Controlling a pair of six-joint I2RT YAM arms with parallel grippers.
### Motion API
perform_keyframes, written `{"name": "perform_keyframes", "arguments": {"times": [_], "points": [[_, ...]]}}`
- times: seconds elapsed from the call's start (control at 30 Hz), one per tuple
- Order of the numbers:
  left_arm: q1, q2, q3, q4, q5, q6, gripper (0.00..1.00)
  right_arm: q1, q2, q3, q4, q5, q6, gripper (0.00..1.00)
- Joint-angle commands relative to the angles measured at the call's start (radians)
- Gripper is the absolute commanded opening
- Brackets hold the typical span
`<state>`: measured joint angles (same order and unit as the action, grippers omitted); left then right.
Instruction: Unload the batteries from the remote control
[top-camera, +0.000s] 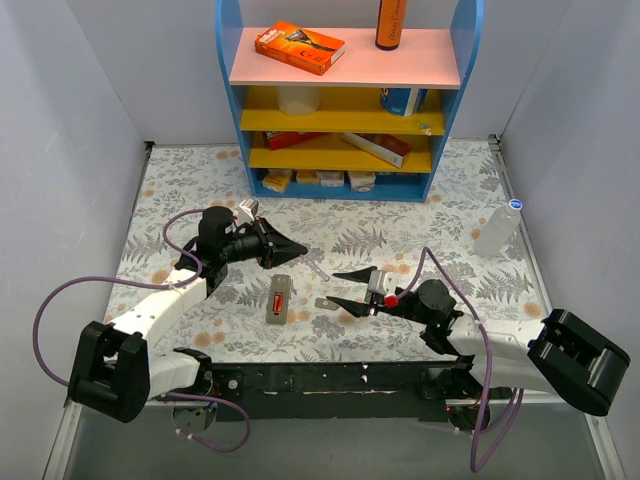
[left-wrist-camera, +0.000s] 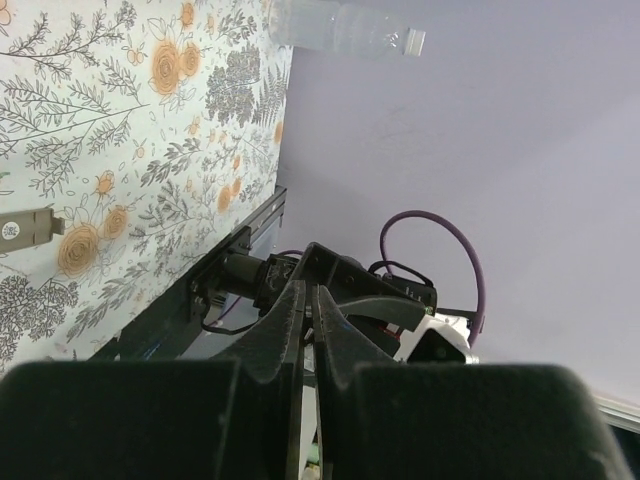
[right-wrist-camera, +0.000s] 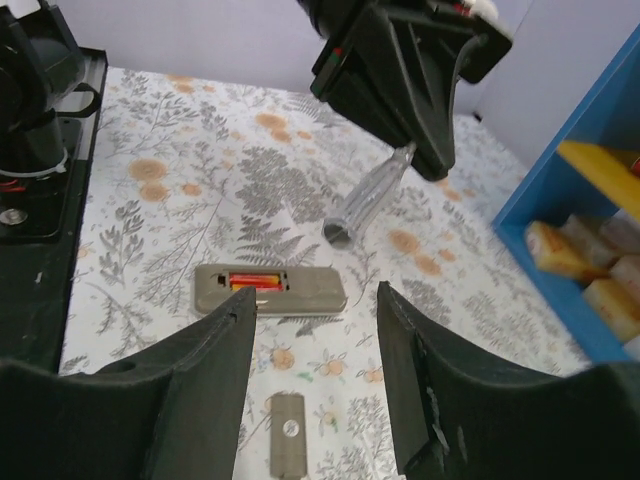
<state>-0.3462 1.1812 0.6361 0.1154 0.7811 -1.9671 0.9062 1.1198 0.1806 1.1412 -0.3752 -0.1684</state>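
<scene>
With batteries (right-wrist-camera: 253, 282) exposed in the remote control (right-wrist-camera: 305, 293), I reckon my released right jaws must pinch one, left jaws clenching a clear tool (right-wrist-camera: 368, 198).

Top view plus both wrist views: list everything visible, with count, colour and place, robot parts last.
remote: one, grey, table centre, recess up
batteries: red, in the remote's recess; count unclear
plate: one, grey, flat on the table beside the remote
clear stick: one, transparent, by the left gripper's tip
clear bottle: one, standing at the table's right edge
shelf: one, blue sides, pink top, yellow boards, far side
orange box: one, on the shelf top
brown bottle: one, on the shelf top
boxes and packs: several, mixed colours, on the yellow boards
table: one, floral top
cables: purple, along both arms
left gripper: black, shut
right gripper: black, open, near the plate
</scene>
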Motion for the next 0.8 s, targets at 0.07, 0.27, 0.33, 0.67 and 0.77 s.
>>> {"name": "perform_keyframes", "arguments": {"times": [0.07, 0.27, 0.33, 0.67, 0.77], "points": [[0.003, -0.048, 0.016, 0.018, 0.018, -0.136, 0.00, 0.068, 0.061, 0.003, 0.364, 0.160, -0.183, 0.58], [0.003, -0.072, -0.018, 0.079, 0.021, -0.191, 0.00, 0.102, 0.130, 0.060, 0.406, 0.211, -0.236, 0.55], [0.003, -0.077, -0.021, 0.078, 0.021, -0.191, 0.00, 0.106, 0.149, 0.074, 0.433, 0.229, -0.241, 0.54], [0.003, -0.097, -0.061, 0.107, 0.024, -0.216, 0.00, 0.158, 0.218, 0.117, 0.540, 0.347, -0.281, 0.51], [0.003, -0.095, -0.070, 0.115, 0.024, -0.219, 0.00, 0.169, 0.218, 0.114, 0.572, 0.371, -0.289, 0.51]]}}
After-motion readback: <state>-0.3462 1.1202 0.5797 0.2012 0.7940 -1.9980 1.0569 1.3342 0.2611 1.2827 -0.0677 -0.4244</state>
